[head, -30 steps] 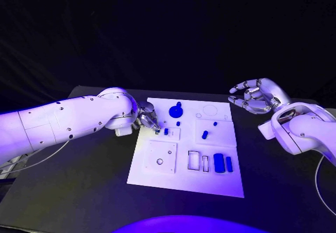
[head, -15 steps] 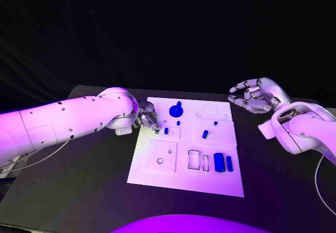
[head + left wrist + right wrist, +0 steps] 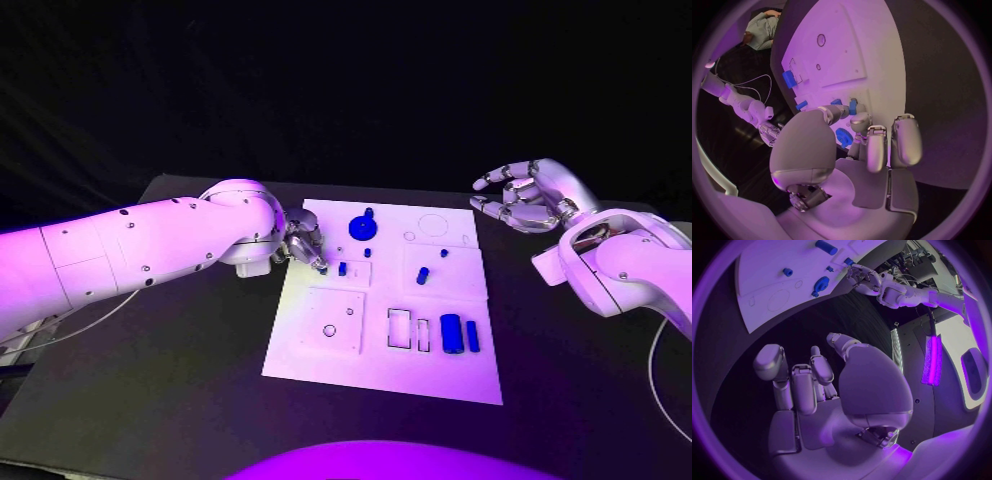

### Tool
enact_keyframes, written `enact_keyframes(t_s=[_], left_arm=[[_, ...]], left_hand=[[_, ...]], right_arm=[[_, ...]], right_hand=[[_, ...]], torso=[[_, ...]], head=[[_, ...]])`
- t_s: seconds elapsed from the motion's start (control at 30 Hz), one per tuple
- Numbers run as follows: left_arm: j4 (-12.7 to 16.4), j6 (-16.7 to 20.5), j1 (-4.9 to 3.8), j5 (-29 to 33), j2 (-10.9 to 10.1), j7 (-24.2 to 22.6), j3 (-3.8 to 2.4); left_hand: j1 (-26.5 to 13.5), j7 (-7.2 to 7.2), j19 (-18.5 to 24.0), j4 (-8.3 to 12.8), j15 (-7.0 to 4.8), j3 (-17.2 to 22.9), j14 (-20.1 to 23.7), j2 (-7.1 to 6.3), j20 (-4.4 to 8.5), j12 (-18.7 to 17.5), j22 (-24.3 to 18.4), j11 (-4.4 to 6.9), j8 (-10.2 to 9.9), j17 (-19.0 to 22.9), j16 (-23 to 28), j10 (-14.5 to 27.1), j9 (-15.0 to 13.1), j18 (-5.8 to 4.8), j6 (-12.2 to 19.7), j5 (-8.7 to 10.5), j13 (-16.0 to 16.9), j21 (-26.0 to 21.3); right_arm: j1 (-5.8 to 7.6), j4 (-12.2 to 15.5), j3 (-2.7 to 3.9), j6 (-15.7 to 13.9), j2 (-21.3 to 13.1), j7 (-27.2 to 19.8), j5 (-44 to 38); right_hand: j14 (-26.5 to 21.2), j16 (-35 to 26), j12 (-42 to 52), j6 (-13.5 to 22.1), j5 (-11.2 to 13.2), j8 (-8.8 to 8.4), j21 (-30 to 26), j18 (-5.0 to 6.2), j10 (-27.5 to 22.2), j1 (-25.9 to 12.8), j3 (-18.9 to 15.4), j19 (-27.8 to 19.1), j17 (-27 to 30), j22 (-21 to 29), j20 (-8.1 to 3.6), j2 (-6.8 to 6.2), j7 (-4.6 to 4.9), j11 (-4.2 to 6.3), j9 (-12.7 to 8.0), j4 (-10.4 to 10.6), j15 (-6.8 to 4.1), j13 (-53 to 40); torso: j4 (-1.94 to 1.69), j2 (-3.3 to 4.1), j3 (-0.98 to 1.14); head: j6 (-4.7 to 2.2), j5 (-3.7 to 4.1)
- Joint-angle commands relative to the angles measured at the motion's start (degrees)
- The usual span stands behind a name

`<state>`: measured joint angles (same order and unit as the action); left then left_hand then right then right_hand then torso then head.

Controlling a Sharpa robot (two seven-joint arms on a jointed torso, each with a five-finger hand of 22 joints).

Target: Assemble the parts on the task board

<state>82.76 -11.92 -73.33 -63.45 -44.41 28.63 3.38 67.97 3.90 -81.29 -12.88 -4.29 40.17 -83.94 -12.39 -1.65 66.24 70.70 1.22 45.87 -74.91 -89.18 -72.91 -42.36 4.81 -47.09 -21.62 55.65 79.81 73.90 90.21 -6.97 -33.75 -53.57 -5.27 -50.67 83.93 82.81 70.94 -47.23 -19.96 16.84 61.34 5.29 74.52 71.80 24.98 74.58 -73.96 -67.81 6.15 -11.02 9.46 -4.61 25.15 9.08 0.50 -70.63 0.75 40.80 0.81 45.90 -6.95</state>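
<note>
My left silver hand (image 3: pixel 304 243) is down at the left edge of the flat white task board (image 3: pixel 325 365), pinching a small blue peg (image 3: pixel 342 269) that stands in a square recess there. My right silver hand (image 3: pixel 522 197) hangs off the board's far right corner, fingers loosely apart, holding nothing. The other blue parts sit around the board: a round knobbed one (image 3: pixel 362 229) up top, two oblong ones (image 3: pixel 460 335) lower right.

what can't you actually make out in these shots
- Left hand, head view: the white arm covers most of it, so whether its fingertips touch or pinch the small blue part is unclear.
- Same contact, left wrist view: the hand's own fingers crowd the part.
- Task board, head view: the holes and recesses are too small to judge their fit.
- Right hand: raised beside the board, holding nothing.
</note>
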Motion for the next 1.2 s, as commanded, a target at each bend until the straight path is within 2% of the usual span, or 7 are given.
enact_keyframes(t_s=[0.03, 0.8, 1.03, 1.2], left_arm=[[0.21, -1.94, 0.02, -1.1, 0.2, 0.18, 0.0], [0.39, -2.67, 0.03, -1.85, 0.59, 0.36, 0.02], [0.3, -2.8, 0.03, -1.85, 0.73, 0.43, 0.02], [0.17, -2.88, 0.03, -1.85, 0.84, 0.57, 0.02]], left_hand=[[0.02, -0.91, -0.3, 7.26, -0.31, 7.72, -5.67, 0.49, 0.03, 0.22, 0.03, 0.05, 0.4, -13.81, 0.07, -0.33, -0.94, -0.74, -0.47, -0.2, 0.04, 0.23], [-1.1, -1.09, -0.39, 7.24, -0.42, 8.02, -5.71, 0.14, 0.11, 0.53, 0.25, 0.16, 0.97, -13.93, -0.02, -0.69, -1.14, -0.79, -0.59, 0.06, 0.24, 0.33], [-4.69, -1.65, -0.47, 5.54, -0.72, 6.52, -5.73, -0.15, 0.33, 0.79, 0.4, 0.52, 1.53, -13.98, -0.07, -1.03, -1.02, -0.82, -0.84, 0.5, 0.27, 0.36], [-7.03, -1.85, -0.56, 3.78, -0.88, 4.33, -5.75, 0.32, 0.49, 0.99, 0.52, 0.7, 1.58, -14.03, -0.11, -1.1, -0.61, -0.85, -1.33, 0.6, 0.39, 0.37]], right_arm=[[-0.04, 0.08, 0.0, 0.59, -0.01, -0.34, -0.19], [-0.12, 0.07, 0.0, 0.57, -0.08, -0.38, -0.19], [-0.13, 0.1, 0.0, 0.55, -0.12, -0.38, -0.19], [-0.13, 0.13, 0.0, 0.52, -0.17, -0.38, -0.19]], right_hand=[[2.02, -0.13, -0.29, 0.36, -0.34, 0.31, -0.38, 1.18, -0.25, -0.35, 0.19, -0.04, 0.05, 0.05, -0.14, -0.43, -0.14, 0.3, 0.02, 0.14, -0.49, 0.05], [2.02, -0.13, -0.29, 0.36, -0.34, 0.31, -0.38, 1.18, -0.25, -0.35, 0.19, -0.04, 0.05, 0.05, -0.14, -0.43, -0.14, 0.3, 0.02, 0.14, -0.49, 0.05], [2.02, -0.13, -0.29, 0.36, -0.34, 0.31, -0.38, 1.18, -0.25, -0.35, 0.19, -0.04, 0.05, 0.05, -0.14, -0.43, -0.14, 0.3, 0.02, 0.14, -0.49, 0.05], [2.02, -0.13, -0.29, 0.36, -0.34, 0.31, -0.38, 1.18, -0.25, -0.35, 0.19, -0.04, 0.05, 0.05, -0.14, -0.43, -0.14, 0.3, 0.02, 0.14, -0.49, 0.05]], torso=[[0.05, 0.04, 0.01], [0.05, 0.03, 0.03], [0.02, 0.0, 0.05], [0.04, 0.0, 0.05]], head=[[0.01, -0.05], [0.06, -0.03], [0.11, 0.0], [0.12, 0.01]])
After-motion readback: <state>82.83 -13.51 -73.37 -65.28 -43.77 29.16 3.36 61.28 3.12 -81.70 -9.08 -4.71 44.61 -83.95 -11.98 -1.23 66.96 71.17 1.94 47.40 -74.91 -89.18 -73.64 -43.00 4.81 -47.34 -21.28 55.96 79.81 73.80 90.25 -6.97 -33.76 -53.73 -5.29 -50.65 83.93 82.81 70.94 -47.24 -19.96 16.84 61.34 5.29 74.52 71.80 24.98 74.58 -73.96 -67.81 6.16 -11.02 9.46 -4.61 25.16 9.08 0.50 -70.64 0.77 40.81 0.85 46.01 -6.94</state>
